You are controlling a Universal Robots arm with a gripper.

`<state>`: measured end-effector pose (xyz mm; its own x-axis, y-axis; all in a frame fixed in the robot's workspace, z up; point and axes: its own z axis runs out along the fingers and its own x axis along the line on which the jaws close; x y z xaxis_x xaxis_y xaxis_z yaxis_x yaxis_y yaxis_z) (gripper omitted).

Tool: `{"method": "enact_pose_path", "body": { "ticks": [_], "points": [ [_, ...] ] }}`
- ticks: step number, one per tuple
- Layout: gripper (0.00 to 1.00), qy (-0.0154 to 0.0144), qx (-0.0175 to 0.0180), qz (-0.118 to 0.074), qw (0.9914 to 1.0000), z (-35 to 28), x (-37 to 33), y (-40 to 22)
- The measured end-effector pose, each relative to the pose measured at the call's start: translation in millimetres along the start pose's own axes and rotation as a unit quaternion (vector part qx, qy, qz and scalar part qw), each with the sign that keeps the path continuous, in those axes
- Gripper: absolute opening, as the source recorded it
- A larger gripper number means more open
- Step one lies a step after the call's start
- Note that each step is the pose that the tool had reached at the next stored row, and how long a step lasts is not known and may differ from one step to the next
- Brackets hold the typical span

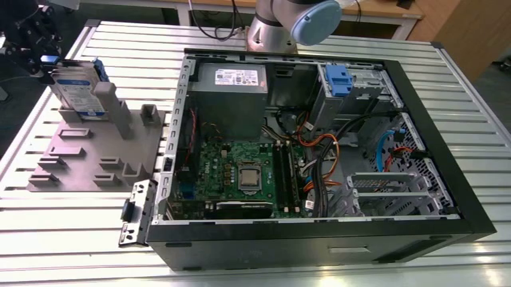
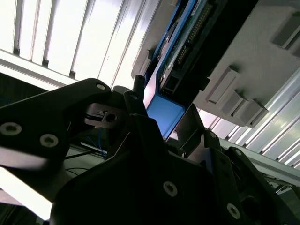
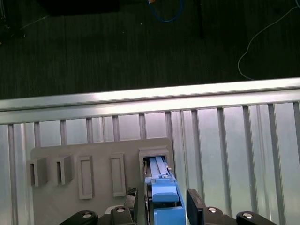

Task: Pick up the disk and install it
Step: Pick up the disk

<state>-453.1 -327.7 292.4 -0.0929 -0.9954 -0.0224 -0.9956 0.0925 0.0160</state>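
One disk [image 1: 78,89], upright in the grey fixture [image 1: 84,152]; my gripper [image 3: 165,199] is open around its blue end, fingers on both sides.

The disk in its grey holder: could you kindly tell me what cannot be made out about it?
- Exterior view: lower edge of the disk, hidden in the grey holder.
- First wrist view: its label, since it is seen edge-on and cut off by the picture's edge.
- Second wrist view: most of its body, cut off by the picture's top edge.
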Motion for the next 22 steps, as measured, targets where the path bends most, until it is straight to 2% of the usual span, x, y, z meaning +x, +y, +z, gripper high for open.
{"method": "enact_pose_path", "body": {
  "ticks": [8, 9, 10, 18, 22],
  "points": [
    [0.53, -0.0001, 0.0001, 0.0, 1.0, 0.3, 0.0, 0.0],
    [0.52, -0.0001, 0.0001, 0.0, 1.0, 0.3, 0.0, 0.0],
    [0.45, -0.0001, 0.0001, 0.0, 1.0, 0.3, 0.0, 0.0],
    [0.45, -0.0001, 0.0001, 0.0, 1.0, 3.0, 0.1, -0.1],
    [0.45, -0.0002, 0.0014, 0.0, 1.0, 5.4, 0.2, -0.1]
  ]
}}
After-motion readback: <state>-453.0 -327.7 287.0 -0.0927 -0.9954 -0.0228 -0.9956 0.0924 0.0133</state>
